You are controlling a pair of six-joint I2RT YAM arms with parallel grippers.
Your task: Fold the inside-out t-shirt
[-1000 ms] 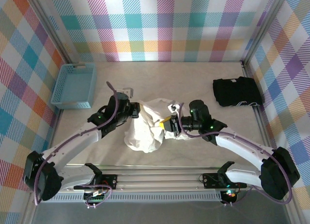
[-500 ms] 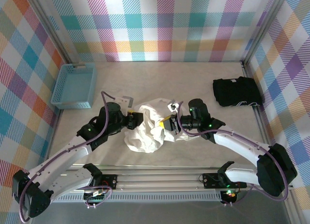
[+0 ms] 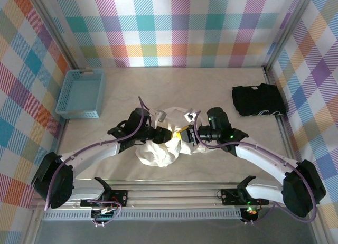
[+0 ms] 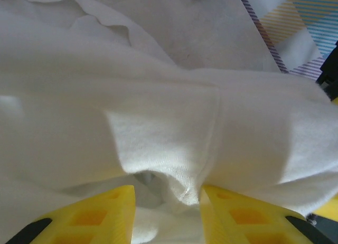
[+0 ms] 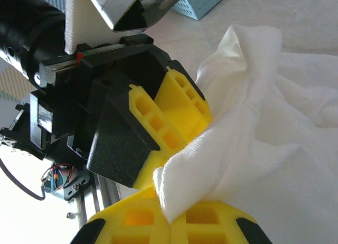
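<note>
We see the inside-out t-shirt (image 3: 157, 150) bunched, running far-right to near-left. The right gripper (image 5: 170, 218) has its fingers clamped on the fabric; the left gripper (image 4: 168, 203) has its fingers apart around a fold.

white inside-out t-shirt (image 3: 156, 153), thin and wrinkled, crumpled in a heap, middle of the table (image 3: 211, 91)

Bright even light, soft shadows, top view sharp; t-shirt (image 4: 158, 96) washed out, blurred close up

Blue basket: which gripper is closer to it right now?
Left. The left gripper is at the t-shirt's middle, right of the blue basket; the right gripper holds the t-shirt farther right.
</note>
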